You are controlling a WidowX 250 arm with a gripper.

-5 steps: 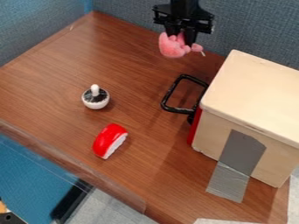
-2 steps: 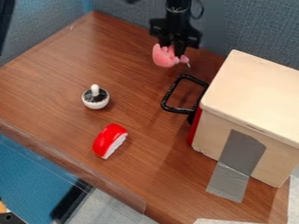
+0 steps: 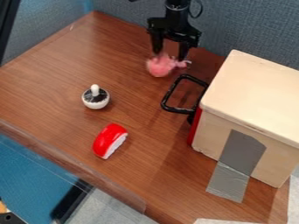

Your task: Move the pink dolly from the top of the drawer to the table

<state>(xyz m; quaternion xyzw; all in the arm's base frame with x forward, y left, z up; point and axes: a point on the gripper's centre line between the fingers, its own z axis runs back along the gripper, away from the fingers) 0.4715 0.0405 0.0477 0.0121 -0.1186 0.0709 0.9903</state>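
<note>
Pink dolly (image 3: pixel 159 66) has dropped lower and gripper (image 3: pixel 170 54) fingers have spread since the last frame; arm moved down and sideways a little. Fingers wide apart now, no grip on the dolly. Dolly is blurred, just below the fingertips, over the far part of the wooden table (image 3: pixel 58 83), near the black handle (image 3: pixel 166 101) of the drawer box (image 3: pixel 251 96). Can't tell if it touches down. White-and-black knobbed toy (image 3: pixel 95 99) sits left of the handle, red-and-white toy sushi (image 3: pixel 109 141) nearer the camera.
</note>
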